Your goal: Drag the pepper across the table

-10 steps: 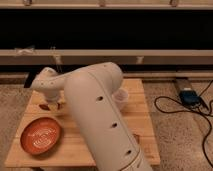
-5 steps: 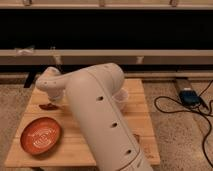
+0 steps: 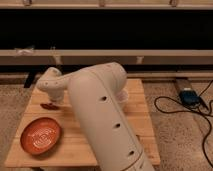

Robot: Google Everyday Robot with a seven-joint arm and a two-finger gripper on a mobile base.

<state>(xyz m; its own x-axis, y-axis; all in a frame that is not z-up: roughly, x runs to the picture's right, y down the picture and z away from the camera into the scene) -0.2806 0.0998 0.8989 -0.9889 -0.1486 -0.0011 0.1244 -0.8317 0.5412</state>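
- Gripper (image 3: 52, 100) is low over the far-left part of the table (image 3: 137, 102), near the left edge.
- Fingers are closed. The wrist hides their tips, so I cannot tell whether they pinch anything.
- Pepper (image 3: 48, 106): a dark red sliver lying flat on the planks directly under the gripper, sticking out toward the left edge. It appears to touch the gripper.
- Orange bowl (image 3: 41, 135) sits near the front-left corner, well apart from the pepper, with bare planks between them.
- The white arm (image 3: 102, 117) crosses the middle of the tabletop from the near side and hides much of it.
- Open wood visible: a strip along the right edge, the far-right corner and the front edge to the right of the bowl.
- There is little room to the pepper's left before the table edge.
- Off the table to the right, a blue box (image 3: 189, 96) and black cables lie on the floor.
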